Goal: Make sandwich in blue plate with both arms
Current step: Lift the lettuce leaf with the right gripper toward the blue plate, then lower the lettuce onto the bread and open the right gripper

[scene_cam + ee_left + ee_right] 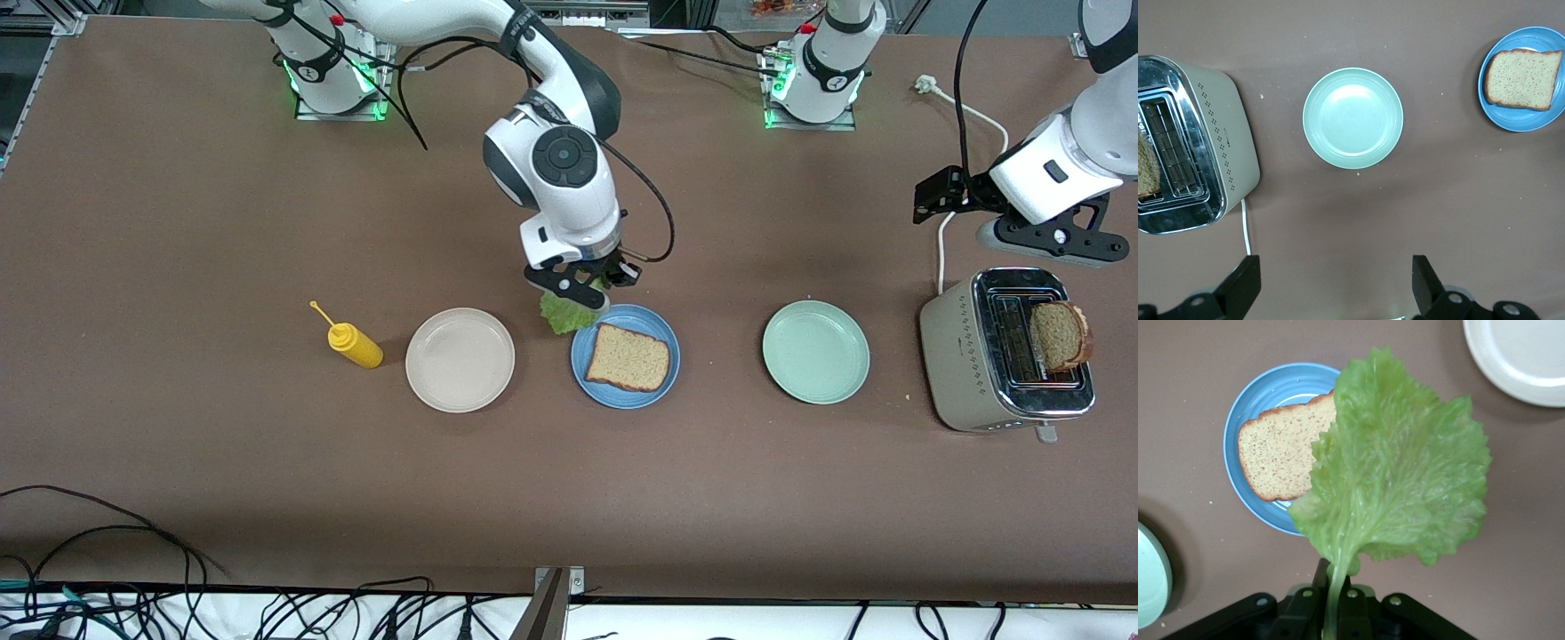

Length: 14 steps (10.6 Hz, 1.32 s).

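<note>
The blue plate [658, 331] carries one slice of brown bread [629, 357]. My right gripper [582, 286] is shut on the stem of a ruffled green lettuce leaf [564, 313], which hangs over the plate's rim. In the right wrist view the lettuce [1398, 473] spreads out from the gripper [1338, 600] and covers part of the bread [1281, 450] on the plate [1248, 413]. A second bread slice [1058, 336] stands in the toaster [960, 356]. My left gripper [1058, 242] waits open above the table beside the toaster, with nothing between its fingers [1245, 283].
A pale mint-green plate [815, 351] lies between the blue plate and the toaster. An off-white plate [460, 359] and a yellow squeeze bottle [354, 345] lie toward the right arm's end. The toaster's white cord [941, 244] runs toward the bases.
</note>
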Tool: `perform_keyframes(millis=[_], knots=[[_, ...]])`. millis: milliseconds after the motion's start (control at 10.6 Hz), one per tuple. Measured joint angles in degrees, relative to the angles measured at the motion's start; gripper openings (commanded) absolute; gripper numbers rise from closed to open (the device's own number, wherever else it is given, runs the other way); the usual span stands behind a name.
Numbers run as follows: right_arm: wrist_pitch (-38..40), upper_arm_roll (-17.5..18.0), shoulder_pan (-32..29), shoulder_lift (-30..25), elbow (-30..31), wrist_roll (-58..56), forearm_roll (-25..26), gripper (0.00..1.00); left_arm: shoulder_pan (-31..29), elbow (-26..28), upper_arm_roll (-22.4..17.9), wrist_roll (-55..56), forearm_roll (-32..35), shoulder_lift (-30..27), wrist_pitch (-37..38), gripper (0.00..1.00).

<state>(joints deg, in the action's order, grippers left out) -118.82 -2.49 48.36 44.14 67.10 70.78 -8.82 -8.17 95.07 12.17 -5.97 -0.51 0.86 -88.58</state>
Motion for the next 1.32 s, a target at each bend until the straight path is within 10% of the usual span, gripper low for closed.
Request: perform_keyframes(millis=[1315], knots=[[-28.1,-0.3,1.8,15.2,-6.1,11.7,0.0,0.09,0.0,0.0,0.0,0.0,0.0,0.0,0.9,1.00]])
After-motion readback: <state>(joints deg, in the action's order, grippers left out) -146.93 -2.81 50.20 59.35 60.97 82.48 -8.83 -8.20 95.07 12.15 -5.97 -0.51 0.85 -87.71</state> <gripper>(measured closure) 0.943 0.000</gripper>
